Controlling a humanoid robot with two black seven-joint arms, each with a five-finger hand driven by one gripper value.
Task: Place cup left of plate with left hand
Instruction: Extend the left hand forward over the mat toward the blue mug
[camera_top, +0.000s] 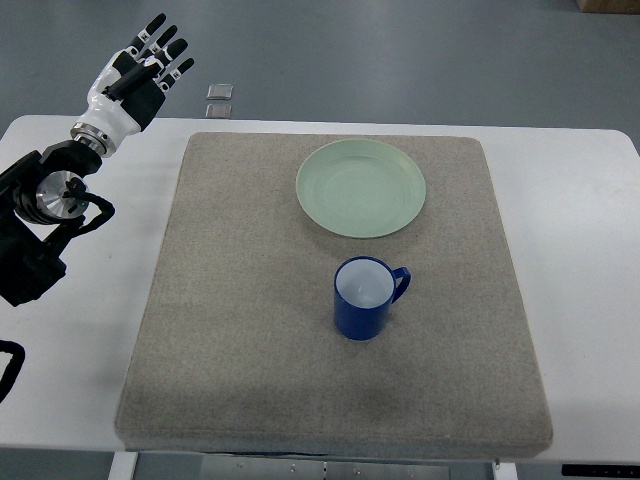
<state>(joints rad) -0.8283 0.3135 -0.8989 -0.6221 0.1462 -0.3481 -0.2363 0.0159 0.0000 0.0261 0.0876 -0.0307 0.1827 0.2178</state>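
Step in hand: approach not yet begun; the cup has not been grasped.
Left hand (150, 60): raised at the far left corner of the table (70, 340), fingers extended and spread, holding nothing, well apart from the cup.
Right hand: not in view.
Cup (365, 297): blue, upright on the grey mat (240, 330), standing on the near side of the plate and slightly to its right; handle points right and away from the robot.
Plate (361, 187): pale green, on the far half of the mat, near the centre line; not touching the cup.
Cup contents: interior appears empty; pale inner wall visible.
Plate contents: nothing on it.
Target area: bare mat to the left of the plate, free of objects.
Next move, judged: the left hand must travel right and toward the robot across the mat, descend beside the cup and close around its body from the left, the side away from the handle.
Caution, judged: the cup sits close to the plate's near rim; lift it clear before carrying it left.
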